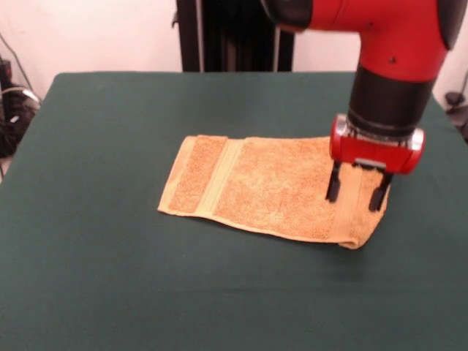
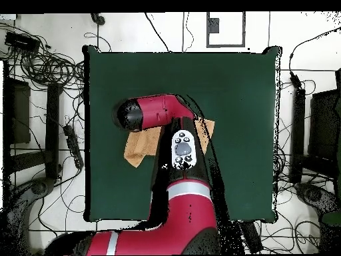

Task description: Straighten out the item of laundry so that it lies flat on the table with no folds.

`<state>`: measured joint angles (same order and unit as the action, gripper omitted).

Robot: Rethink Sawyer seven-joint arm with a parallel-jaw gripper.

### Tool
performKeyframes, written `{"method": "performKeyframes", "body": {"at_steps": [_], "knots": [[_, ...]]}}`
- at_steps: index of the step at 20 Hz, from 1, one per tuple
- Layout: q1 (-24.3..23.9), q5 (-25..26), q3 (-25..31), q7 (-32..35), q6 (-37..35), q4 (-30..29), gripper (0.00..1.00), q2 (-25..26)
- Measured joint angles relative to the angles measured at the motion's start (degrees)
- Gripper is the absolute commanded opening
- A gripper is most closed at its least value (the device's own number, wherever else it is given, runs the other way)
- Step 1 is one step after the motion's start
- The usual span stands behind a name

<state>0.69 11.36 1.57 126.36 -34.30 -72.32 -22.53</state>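
reaching for the fold: red-and-black tool [image 1: 357, 193], spread wide, poised over doubled end of orange-tan terry towel [image 1: 270, 186] on dark green felt tabletop [image 1: 110, 278]; next, lowering and pinching top layer.

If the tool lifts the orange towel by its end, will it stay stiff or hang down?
The towel is probably floppy: its end under the open tool looks doubled over, so it would likely drape. Its looped terry surface should grip rather than slip, and may drag on the table.

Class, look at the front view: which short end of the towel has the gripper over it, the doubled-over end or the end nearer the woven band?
The doubled-over end: the gripper hangs open above it, while the towel's band end lies uncovered.
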Motion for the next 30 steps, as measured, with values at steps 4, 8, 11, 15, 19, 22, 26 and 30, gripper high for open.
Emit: {"method": "performKeyframes", "body": {"at_steps": [4,8,11,15,19,22,26,30], "knots": [[-0.7,0.1,0.0,0.0,0.4,-3.1,1.0,-3.1],[-2.3,0.1,0.0,0.0,1.5,-4.6,0.0,-4.6],[-3.4,0.1,0.0,0.0,1.9,-4.7,0.0,-4.9],[-4.6,0.2,0.0,0.0,1.9,-4.8,0.0,-4.5],[-5.1,0.2,0.0,0.0,1.9,-4.7,0.0,-4.0],[-4.8,0.3,0.0,0.0,2.8,-4.7,0.0,-3.2],[-3.7,0.4,-0.2,0.0,4.8,-4.7,0.0,-1.9],[-1.7,0.4,-1.0,0.0,5.7,-4.7,0.0,-1.0]]}}
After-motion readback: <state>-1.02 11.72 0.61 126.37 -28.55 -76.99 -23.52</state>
